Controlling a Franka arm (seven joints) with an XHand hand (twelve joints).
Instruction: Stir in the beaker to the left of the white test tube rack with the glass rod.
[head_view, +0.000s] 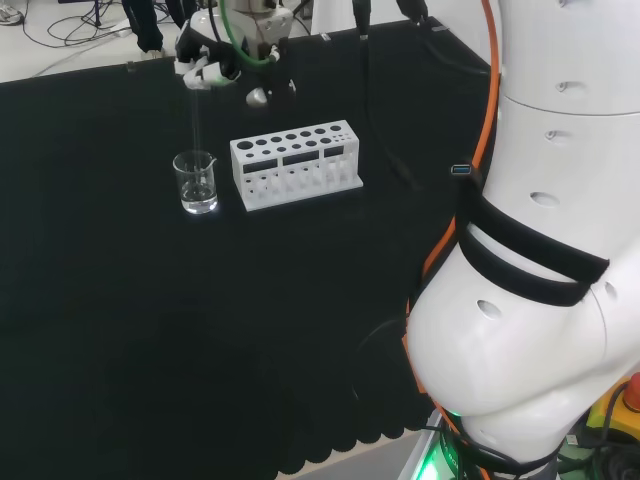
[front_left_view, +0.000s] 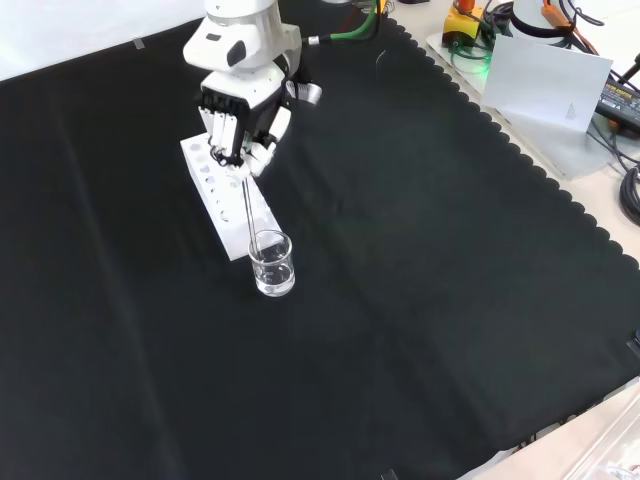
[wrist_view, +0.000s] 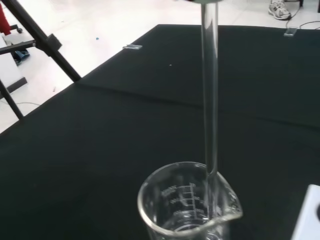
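The hand (front_left_view: 238, 118) hangs above the beaker (front_left_view: 272, 264), fingers curled round the top of the glass rod (front_left_view: 248, 205) so that it hangs nearly upright. The wrist view shows its lower end already past the rim, close by the spout. The beaker stands on the black bench (front_left_view: 420, 300) just beside the short end of the white test tube rack (head_view: 295, 164) — to its left in the head view. Gripping high likely keeps the fingers clear of the glass — leaving room to swirl.

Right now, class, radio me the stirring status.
Hand shut on glass rod. Rod tip inside beaker. White rack beside it, nothing blocking.
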